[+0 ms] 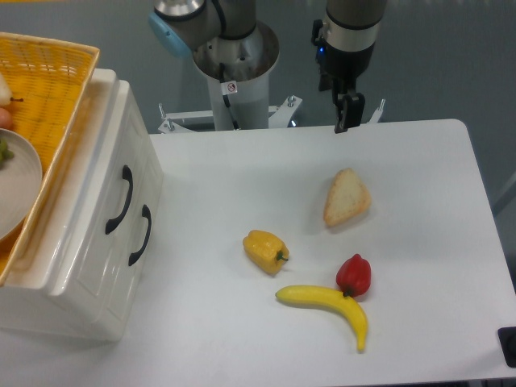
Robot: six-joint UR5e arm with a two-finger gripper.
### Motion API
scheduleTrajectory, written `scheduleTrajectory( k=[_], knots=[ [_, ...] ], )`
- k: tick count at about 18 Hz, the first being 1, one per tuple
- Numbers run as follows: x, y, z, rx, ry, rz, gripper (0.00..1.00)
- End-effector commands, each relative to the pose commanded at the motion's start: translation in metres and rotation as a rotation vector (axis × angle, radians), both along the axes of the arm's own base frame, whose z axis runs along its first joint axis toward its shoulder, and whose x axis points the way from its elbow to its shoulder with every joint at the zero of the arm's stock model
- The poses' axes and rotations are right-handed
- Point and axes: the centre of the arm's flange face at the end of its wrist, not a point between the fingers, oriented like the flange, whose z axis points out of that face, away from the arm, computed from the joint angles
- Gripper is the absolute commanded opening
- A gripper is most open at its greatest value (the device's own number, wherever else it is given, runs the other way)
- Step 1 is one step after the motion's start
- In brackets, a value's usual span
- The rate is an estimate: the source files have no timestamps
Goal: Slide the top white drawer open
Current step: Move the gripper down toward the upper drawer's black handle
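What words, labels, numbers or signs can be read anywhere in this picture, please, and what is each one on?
None can be read.
Small sticker with a red mark on the robot base column: too small and blurred to read.
Top white drawer, its black handle and the gripper: no text visible.

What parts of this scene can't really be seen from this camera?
- Gripper: its fingers overlap from this angle, so open or shut is unclear.
- Basket and the plate in it: cut off by the left edge.
- Inside of the top drawer: hidden behind its closed front.
- Black thing at the right edge: cut off.
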Motion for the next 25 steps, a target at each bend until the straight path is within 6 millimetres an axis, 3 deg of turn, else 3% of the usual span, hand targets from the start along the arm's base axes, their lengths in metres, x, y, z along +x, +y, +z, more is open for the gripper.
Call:
scheduleTrajectory(
  k=[10, 15, 20, 25],
  knots=[
    [0.006, 0.009, -0.004, 0.001, -0.013, 0.041, 1.0],
    [0.025, 0.029, -0.013, -0.004, -0.041, 0.294, 1.0],
    [0.042, 0.046, -0.021, -0.023, -0.05, 0.337, 1.0],
    [0.071, 0.075, -0.033, -0.043, -0.086, 0.522, 1.0]
  ],
)
